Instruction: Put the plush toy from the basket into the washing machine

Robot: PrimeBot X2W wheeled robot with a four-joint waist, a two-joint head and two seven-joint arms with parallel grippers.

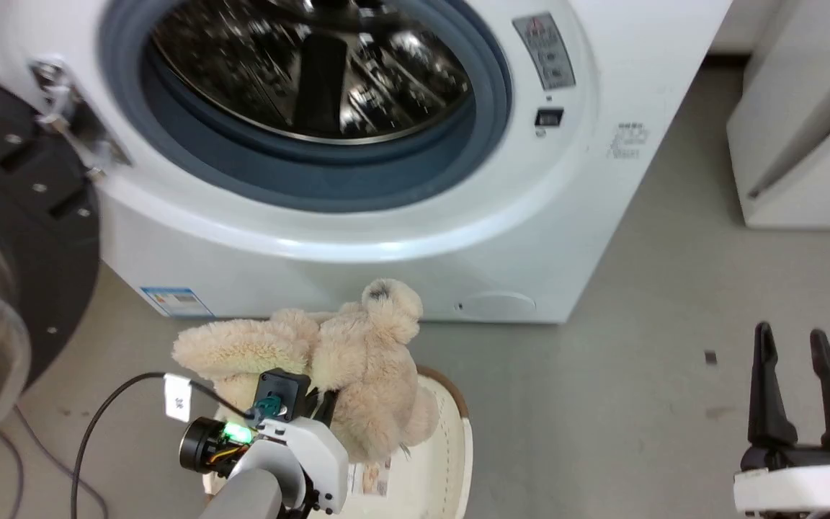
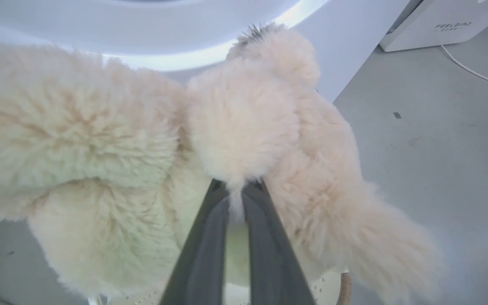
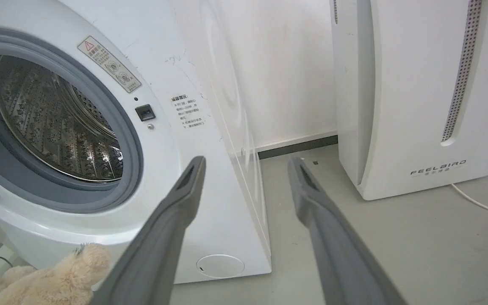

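Left wrist view: your left gripper (image 2: pixel 237 188) pinches the plush toy (image 2: pixel 244 123) before the washing machine (image 1: pixel 386 238); your right gripper (image 1: pixel 791 333) gapes empty.

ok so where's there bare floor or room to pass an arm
Bare floor lies between the washing machine, the white appliance and the open right gripper. The drum mouth is open. It is crowded at the head view's lower left: the basket, the plush toy in the left gripper, the door.

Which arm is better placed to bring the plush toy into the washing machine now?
Left. The left gripper is shut on the plush toy, held above the basket, before the open washing machine. The right gripper is open and empty.
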